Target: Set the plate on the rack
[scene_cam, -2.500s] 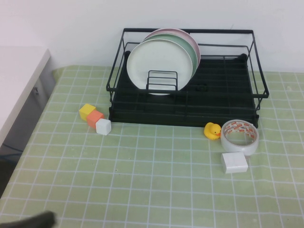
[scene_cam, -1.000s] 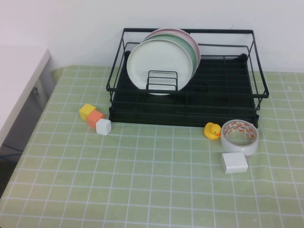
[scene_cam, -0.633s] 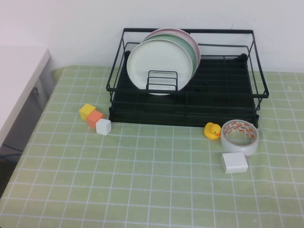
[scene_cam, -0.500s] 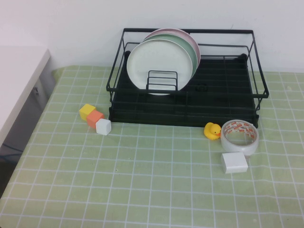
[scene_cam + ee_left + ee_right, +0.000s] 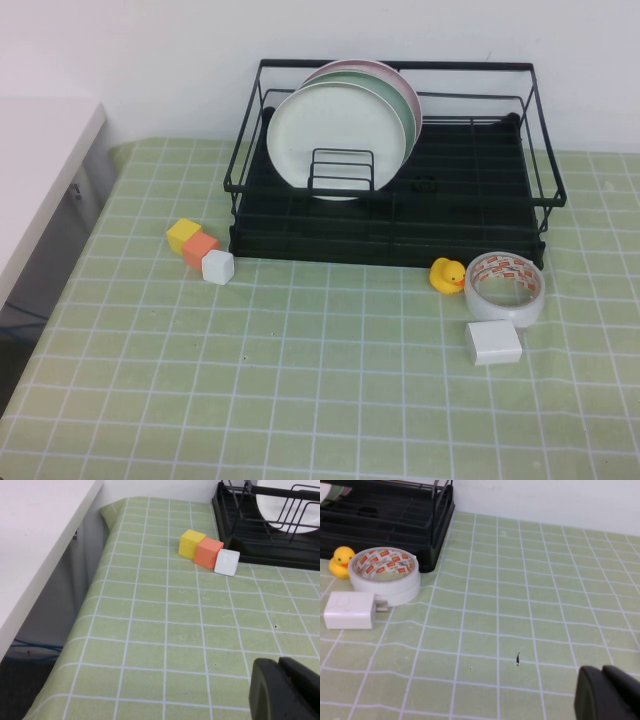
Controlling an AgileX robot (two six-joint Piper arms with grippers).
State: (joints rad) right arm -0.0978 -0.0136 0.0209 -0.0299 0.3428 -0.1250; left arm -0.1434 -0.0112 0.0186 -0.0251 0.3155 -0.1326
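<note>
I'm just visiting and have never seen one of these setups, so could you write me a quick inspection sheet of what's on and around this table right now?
Surface: green checked tablecloth, lying flat.
Job's things: white plate stands upright in the black wire rack, in front of a mint green plate and a pink plate.
Clutter: yellow block, orange block and white block left of the rack; rubber duck, tape roll and white charger at its right front.
Grippers: left gripper and right gripper show only in their own wrist views, above bare cloth, holding nothing.
Cables: blue ones under the cloth's edge.
Surroundings: white wall; white counter on the left.
</note>
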